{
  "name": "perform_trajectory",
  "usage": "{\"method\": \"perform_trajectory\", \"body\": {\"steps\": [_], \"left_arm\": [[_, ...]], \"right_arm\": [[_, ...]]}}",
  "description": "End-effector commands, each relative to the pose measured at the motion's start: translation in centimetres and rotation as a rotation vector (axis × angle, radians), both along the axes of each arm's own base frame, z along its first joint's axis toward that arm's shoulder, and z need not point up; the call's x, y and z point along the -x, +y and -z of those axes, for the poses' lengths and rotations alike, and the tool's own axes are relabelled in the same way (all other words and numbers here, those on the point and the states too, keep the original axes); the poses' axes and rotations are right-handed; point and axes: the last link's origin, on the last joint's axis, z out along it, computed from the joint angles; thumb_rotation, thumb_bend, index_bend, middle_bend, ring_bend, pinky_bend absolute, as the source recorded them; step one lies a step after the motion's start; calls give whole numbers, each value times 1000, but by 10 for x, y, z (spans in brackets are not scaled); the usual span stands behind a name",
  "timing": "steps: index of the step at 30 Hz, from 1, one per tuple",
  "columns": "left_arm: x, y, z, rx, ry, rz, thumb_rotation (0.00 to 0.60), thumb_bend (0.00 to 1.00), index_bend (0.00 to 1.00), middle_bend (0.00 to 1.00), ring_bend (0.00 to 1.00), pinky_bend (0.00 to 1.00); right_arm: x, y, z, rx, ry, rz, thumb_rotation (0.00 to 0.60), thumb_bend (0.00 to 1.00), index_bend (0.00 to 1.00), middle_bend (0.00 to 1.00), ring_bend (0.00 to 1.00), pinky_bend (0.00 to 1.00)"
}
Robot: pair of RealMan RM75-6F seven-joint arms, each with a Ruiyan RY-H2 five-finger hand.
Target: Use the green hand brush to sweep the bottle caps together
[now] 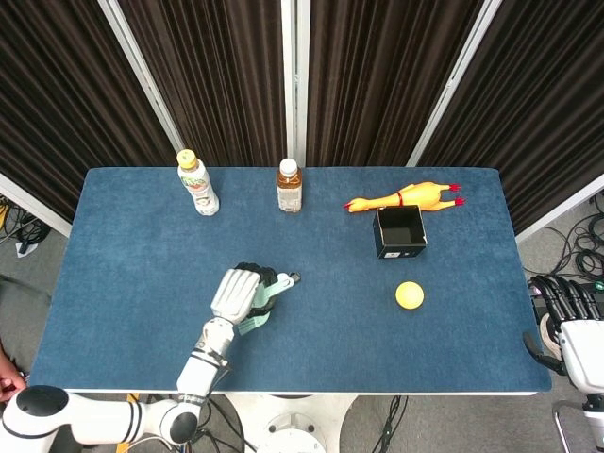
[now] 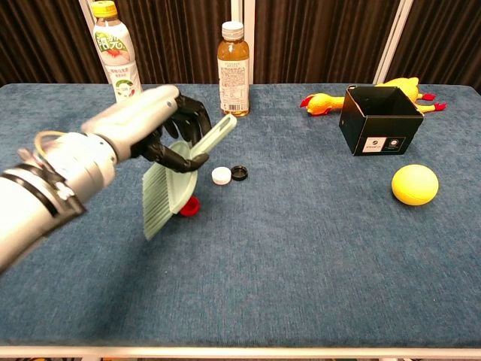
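My left hand [image 2: 154, 124] grips the pale green hand brush [image 2: 171, 184] by its handle, bristles angled down toward the blue table. In the head view the same left hand [image 1: 241, 293] covers most of the brush [image 1: 257, 319]. A red cap [image 2: 189, 207] lies right at the bristles' lower edge. A white cap [image 2: 220, 175] and a black cap [image 2: 239, 172] sit side by side just right of the brush. My right hand [image 1: 574, 311] hangs off the table's right edge, holding nothing; its fingers are spread open.
Two drink bottles [image 2: 113, 51] [image 2: 234, 69] stand at the back. A rubber chicken [image 2: 323, 102] lies behind an open black box [image 2: 376, 120]. A yellow ball [image 2: 415, 184] rests at the right.
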Motion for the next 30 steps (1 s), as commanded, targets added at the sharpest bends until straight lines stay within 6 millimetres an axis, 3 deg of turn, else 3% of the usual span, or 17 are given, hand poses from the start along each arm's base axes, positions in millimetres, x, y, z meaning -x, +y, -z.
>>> {"method": "perform_trajectory", "body": {"steps": [1, 13, 30], "left_arm": [[-3, 0, 9, -26, 34, -7, 600, 465, 493, 538, 397, 337], [-12, 6, 28, -60, 51, -40, 600, 465, 492, 537, 397, 354], [-60, 39, 52, -86, 13, -45, 600, 474, 492, 537, 397, 363]], "right_arm": [[1, 1, -1, 3, 1, 3, 600, 251, 0, 89, 0, 0], [4, 3, -3, 6, -1, 12, 600, 252, 0, 89, 0, 0], [10, 6, -7, 16, -9, 26, 600, 252, 0, 89, 0, 0]]}}
